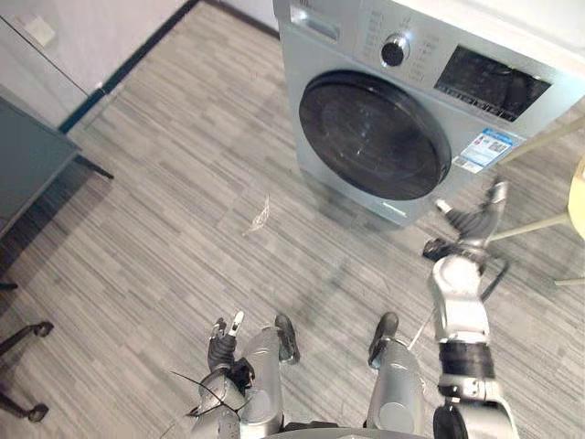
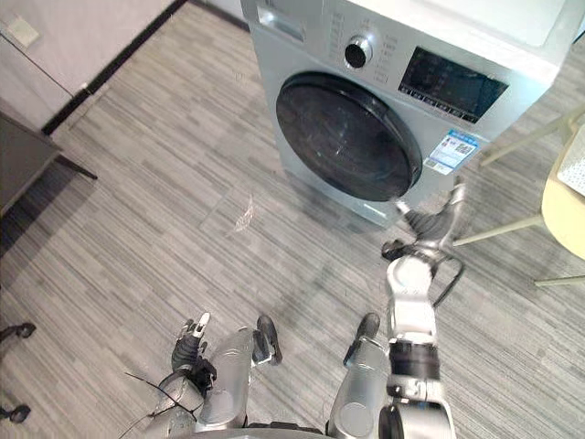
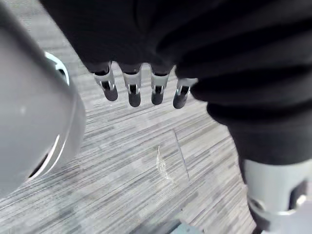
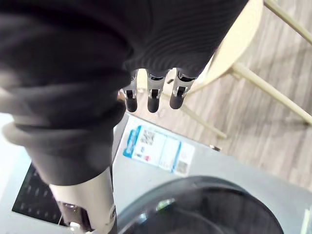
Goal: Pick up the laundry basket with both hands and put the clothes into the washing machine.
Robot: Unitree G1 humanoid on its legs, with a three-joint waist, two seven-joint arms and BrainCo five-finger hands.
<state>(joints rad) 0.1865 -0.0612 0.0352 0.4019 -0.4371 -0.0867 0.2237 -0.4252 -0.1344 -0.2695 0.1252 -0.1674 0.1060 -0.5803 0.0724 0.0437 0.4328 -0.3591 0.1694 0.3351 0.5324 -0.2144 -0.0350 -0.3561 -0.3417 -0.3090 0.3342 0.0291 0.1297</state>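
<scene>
The silver washing machine (image 1: 347,37) stands ahead of me on the grey plank floor, its round dark glass door (image 1: 375,137) closed. My right hand (image 1: 473,222) is raised beside the machine's lower right corner, near the blue-and-white sticker (image 1: 485,149). Its fingers (image 4: 153,95) are straight and hold nothing. My left hand (image 1: 220,347) hangs low at my left side, well short of the machine. Its fingers (image 3: 132,90) are also straight and empty over the bare floor.
A dark table (image 1: 27,155) stands at the left, with the wheeled feet of a chair (image 1: 27,334) below it. A pale stool (image 1: 576,197) with slanted legs sits right of the machine, close to my right hand. A small pale scrap (image 1: 260,215) lies on the floor.
</scene>
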